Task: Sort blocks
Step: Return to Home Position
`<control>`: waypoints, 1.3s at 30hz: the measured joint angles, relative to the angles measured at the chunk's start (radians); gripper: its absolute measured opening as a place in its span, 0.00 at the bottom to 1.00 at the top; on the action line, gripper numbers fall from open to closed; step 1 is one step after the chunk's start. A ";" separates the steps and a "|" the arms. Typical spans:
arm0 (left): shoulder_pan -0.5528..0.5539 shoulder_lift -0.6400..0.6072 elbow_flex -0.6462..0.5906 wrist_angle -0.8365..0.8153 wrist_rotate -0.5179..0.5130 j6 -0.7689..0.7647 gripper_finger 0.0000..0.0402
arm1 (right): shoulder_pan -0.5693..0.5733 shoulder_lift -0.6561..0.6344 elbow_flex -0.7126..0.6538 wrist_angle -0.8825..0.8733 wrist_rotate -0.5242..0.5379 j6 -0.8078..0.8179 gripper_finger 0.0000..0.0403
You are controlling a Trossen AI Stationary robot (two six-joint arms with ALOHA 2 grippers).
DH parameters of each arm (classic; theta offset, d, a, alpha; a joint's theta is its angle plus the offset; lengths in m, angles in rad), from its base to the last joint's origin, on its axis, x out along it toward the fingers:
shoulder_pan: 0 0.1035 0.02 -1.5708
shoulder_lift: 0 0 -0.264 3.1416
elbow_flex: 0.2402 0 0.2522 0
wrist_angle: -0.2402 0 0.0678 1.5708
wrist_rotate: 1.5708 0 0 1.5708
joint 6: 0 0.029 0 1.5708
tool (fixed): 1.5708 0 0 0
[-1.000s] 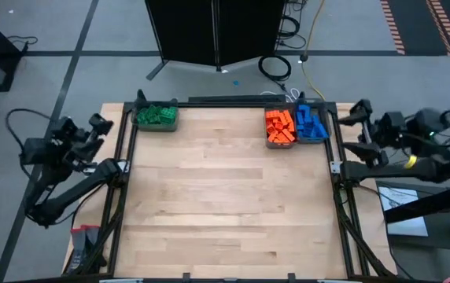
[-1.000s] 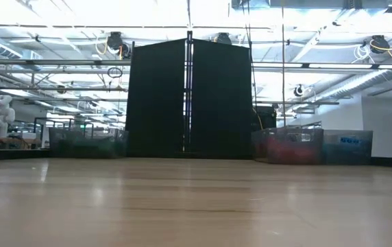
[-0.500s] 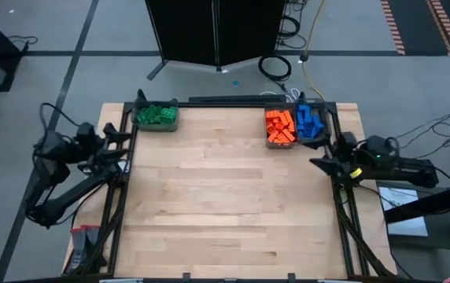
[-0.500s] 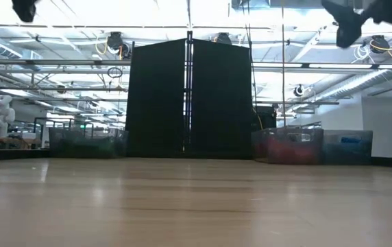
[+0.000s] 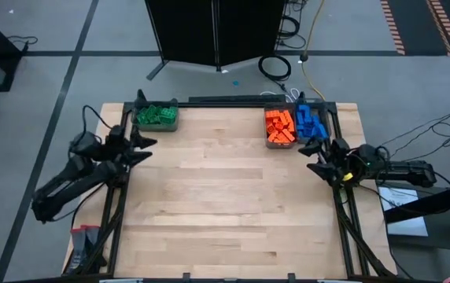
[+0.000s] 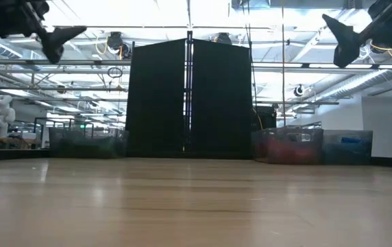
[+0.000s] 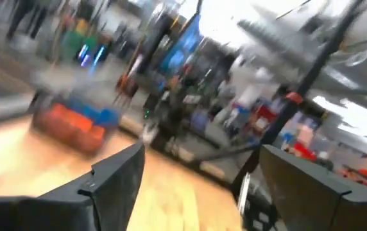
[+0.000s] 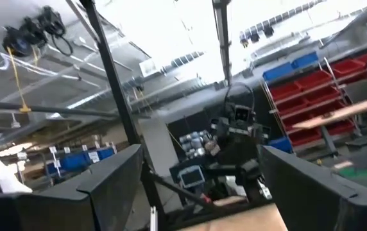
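The blocks lie sorted by colour in grey bins along the table's far edge: green blocks (image 5: 156, 116) at the far left, orange blocks (image 5: 279, 126) and blue blocks (image 5: 311, 123) side by side at the far right. The left wrist view shows the orange and blue blocks (image 7: 74, 122) blurred. My left gripper (image 5: 144, 148) stands open over the table's left edge, nothing between its fingers (image 7: 116, 176). My right gripper (image 5: 311, 157) stands open over the right edge, just near of the blue blocks, also with nothing in it. Both hang high above the tabletop in the low view.
The wooden tabletop (image 5: 225, 204) carries nothing but the bins. A dark metal frame (image 5: 123, 196) runs along its left and right edges. A black screen (image 6: 189, 99) stands behind the far edge, with cables on the floor beside it.
Both arms have swung down and inward from outside the table. My left gripper has come toward the table's left edge and sunk; my right gripper has dropped and moved in over the right edge. Both have stayed open.
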 joint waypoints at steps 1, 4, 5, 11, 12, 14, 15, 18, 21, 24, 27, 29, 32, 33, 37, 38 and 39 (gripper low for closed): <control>-0.022 0.000 -0.030 0.074 -0.024 0.004 0.77 | 0.000 -0.002 0.001 0.004 0.000 0.003 0.77; -0.099 0.000 -0.149 0.240 -0.162 0.028 0.77 | 0.000 -0.001 0.002 0.000 -0.001 0.003 0.77; -0.123 0.000 -0.189 0.255 -0.206 0.047 0.77 | 0.000 -0.001 0.002 -0.006 -0.007 0.003 0.77; -0.250 0.002 -0.292 0.181 -0.536 0.130 0.77 | 0.001 0.000 0.002 -0.041 -0.014 0.045 0.77; -0.269 0.002 -0.293 0.175 -0.592 0.158 0.77 | 0.001 0.000 0.002 -0.047 -0.022 0.051 0.77; -0.303 0.002 -0.293 0.184 -0.684 0.203 0.77 | 0.001 0.000 0.002 -0.083 -0.054 0.037 0.77; -0.318 0.003 -0.293 0.186 -0.708 0.221 0.77 | 0.002 0.000 0.002 -0.107 -0.076 0.009 0.77; -0.357 0.003 -0.293 0.186 -0.721 0.240 0.77 | 0.010 0.000 0.002 -0.163 -0.084 -0.113 0.77; -0.411 0.004 -0.293 0.181 -0.696 0.240 0.77 | 0.011 0.000 0.002 -0.206 -0.083 -0.225 0.77; -0.472 0.005 -0.293 0.180 -0.700 0.240 0.77 | 0.011 0.000 0.002 -0.277 -0.082 -0.296 0.77; -0.517 0.005 -0.293 0.180 -0.714 0.239 0.77 | 0.011 0.000 0.002 -0.336 -0.065 -0.318 0.77; -0.537 0.005 -0.293 0.180 -0.716 0.218 0.77 | 0.011 0.000 0.002 -0.367 -0.039 -0.315 0.77; -0.551 0.006 -0.293 0.174 -0.674 0.207 0.77 | 0.011 0.000 0.002 -0.424 -0.029 -0.310 0.77; -0.553 0.007 -0.293 0.171 -0.641 0.192 0.77 | 0.011 0.000 0.002 -0.430 -0.029 -0.310 0.77; -0.553 0.007 -0.293 0.171 -0.582 0.191 0.77 | 0.011 0.000 0.002 -0.424 -0.029 -0.281 0.77; -0.553 0.007 -0.293 0.171 -0.582 0.191 0.77 | 0.011 0.000 0.002 -0.426 -0.029 -0.281 0.77; -0.553 0.007 -0.293 0.171 -0.582 0.191 0.77 | 0.011 0.000 0.002 -0.426 -0.029 -0.285 0.77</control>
